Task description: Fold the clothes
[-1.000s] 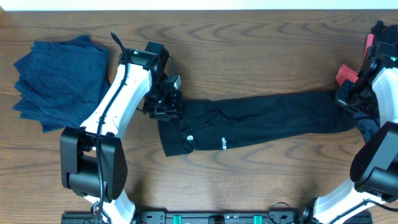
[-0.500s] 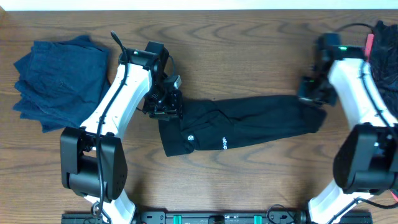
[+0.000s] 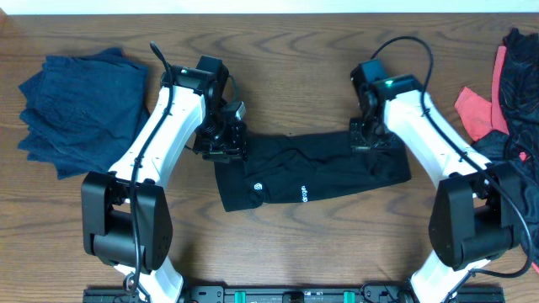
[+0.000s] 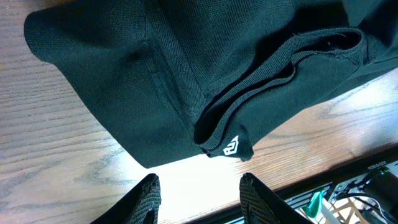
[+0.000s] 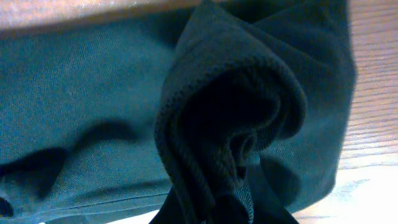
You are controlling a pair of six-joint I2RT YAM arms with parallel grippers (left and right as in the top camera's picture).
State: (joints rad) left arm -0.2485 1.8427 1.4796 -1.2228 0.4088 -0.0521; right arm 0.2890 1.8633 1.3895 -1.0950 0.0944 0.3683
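The right gripper (image 3: 368, 137) is closed tight on the garment (image 3: 312, 172) — it pinches a bunch of the black fabric at the far edge, close to the right end. In the right wrist view the cloth (image 5: 93, 93) comes up in thick folds straight toward the camera, and the fingers themselves are hidden.

The left gripper (image 3: 224, 141) stands at the far left corner of the same garment. Its jaws are partly apart and hold nothing: in the left wrist view the two fingers (image 4: 148, 198) have bare table (image 4: 62, 180) between them. A hem with a small white mark (image 4: 231, 147) lies just beyond the tips. Whether the tips touch the cloth, I cannot tell.

The garment lies as a long band across the middle of the table, between the two grippers, with a round logo (image 3: 258, 187) and white lettering (image 3: 301, 194) on its near left part.

A red piece (image 3: 476, 114) lies at the right edge beside a dark heap (image 3: 515, 80) — well apart from the right gripper. A blue cloth (image 3: 80, 109) lies far left.
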